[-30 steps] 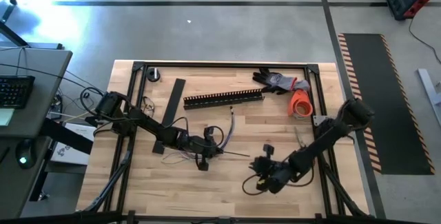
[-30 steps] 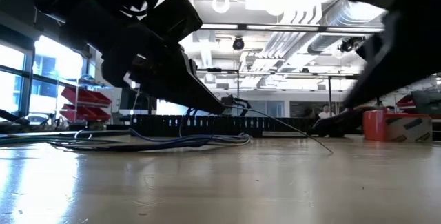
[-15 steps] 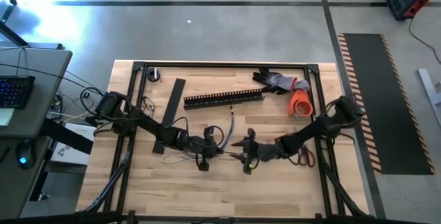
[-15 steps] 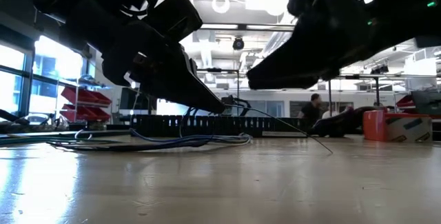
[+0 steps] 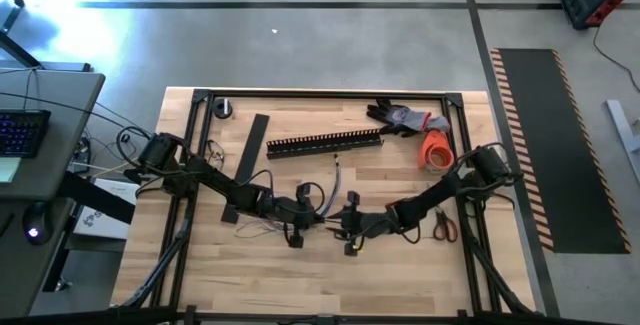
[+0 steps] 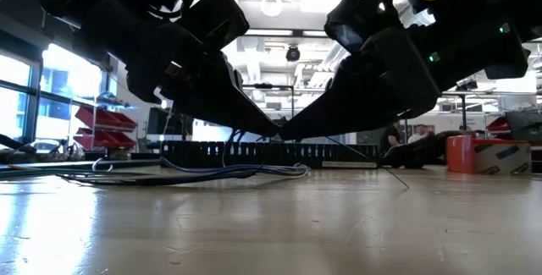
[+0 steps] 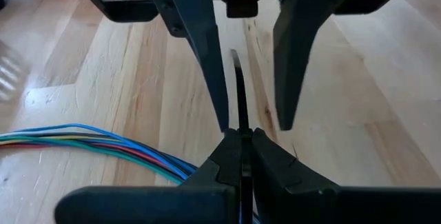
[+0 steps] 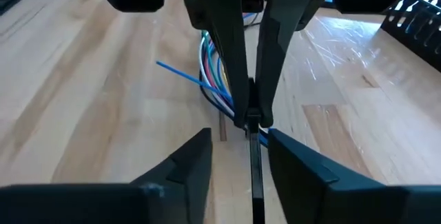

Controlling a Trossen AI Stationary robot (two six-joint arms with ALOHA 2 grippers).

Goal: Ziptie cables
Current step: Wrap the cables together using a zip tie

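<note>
Left gripper point(image 7: 240, 136) fingers clench the ziptie point(image 8: 253, 156) above the bench point(image 5: 400, 265); right gripper point(image 8: 238, 148) fingers straddle it, closing to grip it, beside the cables point(image 8: 213, 69).

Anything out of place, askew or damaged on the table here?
Nothing looks damaged or spilled. The cables lie loosely splayed rather than bundled, and scissors lie beside the right arm, but that fits a job in progress.
</note>
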